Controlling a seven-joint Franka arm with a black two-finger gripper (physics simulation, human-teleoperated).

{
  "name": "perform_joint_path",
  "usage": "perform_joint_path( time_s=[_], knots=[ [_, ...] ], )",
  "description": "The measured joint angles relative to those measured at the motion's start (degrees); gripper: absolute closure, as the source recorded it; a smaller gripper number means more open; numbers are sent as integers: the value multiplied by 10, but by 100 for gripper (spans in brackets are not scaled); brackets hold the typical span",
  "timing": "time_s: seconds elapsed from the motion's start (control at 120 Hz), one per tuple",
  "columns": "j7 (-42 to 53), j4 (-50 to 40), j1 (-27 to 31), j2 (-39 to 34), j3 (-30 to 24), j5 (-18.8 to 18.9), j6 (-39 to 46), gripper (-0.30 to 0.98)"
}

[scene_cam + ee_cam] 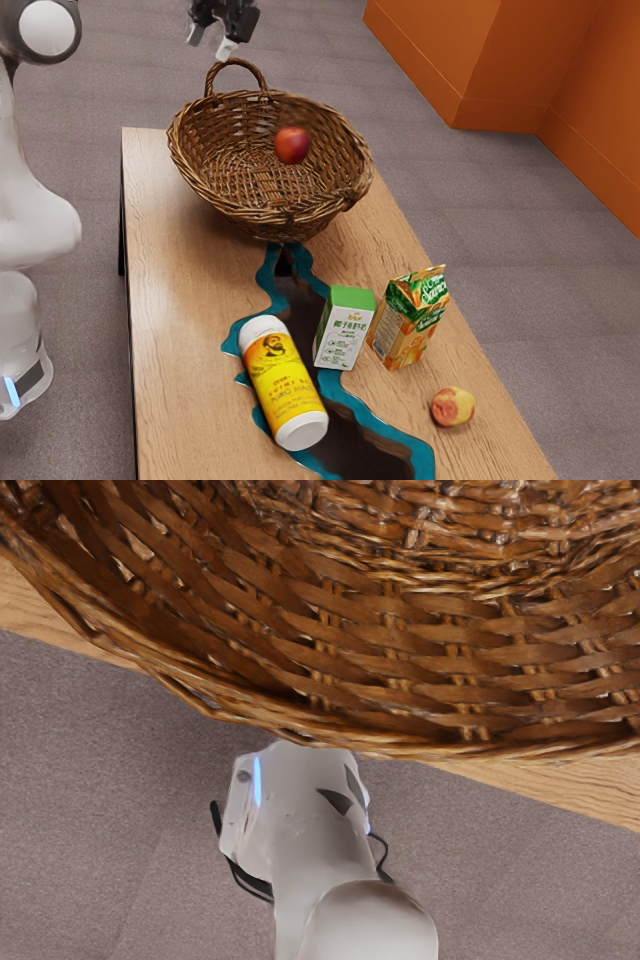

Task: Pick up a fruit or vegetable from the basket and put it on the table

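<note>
The fingers [209, 47] are wide, with a gap between the tips and nothing held in it. They are up in the air. In the exterior view, the basket's handle [236, 62] is close under them. It is a round loop that sticks up from the rim.

Next comes the big brown basket [288, 226], made of woven sticks. It sits on the wood desk [185, 320]. The wrist view looks down at its woven side and the edge of its rim. Past that rim is the white foot of the robot [320, 825], down by the gray floor [100, 780].

The red apple [292, 145] is in the basket, lower than the fingers and well apart from them. It is near the woven side that faces the orange wall [480, 60]. I cannot tell if it touches that side.

Farther from the fingers, past the basket, a dark stripe with blue-green edges [365, 445] runs along the desk. The green and white box [342, 335] stands up there, and the orange and green juice box [408, 325] is just beside it. On the box's other side is the yellow bottle [283, 385] with white ends. The yellow and red fruit [453, 406] is on the desk too, out past the juice box and well away from the fingers.
</note>
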Motion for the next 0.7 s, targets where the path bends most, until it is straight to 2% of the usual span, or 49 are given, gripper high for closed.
perform_joint_path(
  time_s=[0.058,0.15,0.2,0.233,0.267,0.317,0.375,0.458,0.533,0.633,0.7],
  knots=[
    [-7,-21,-21,-4,30,8,88,2],
    [-18,-27,-32,-5,41,17,183,2],
    [-24,68,-80,-9,25,49,195,1],
    [-29,141,-139,-11,-21,84,187,1],
    [-35,163,-177,-10,-71,99,194,2],
    [-38,77,-202,-8,-104,99,237,2],
    [-38,-34,-211,-9,-112,99,289,2],
    [-39,-99,-215,-9,-106,90,348,2],
    [-37,-142,-217,-10,-68,79,394,2],
    [-15,-154,-214,-14,89,65,432,2],
    [1,-156,-223,-32,136,60,464,2]
  ],
)
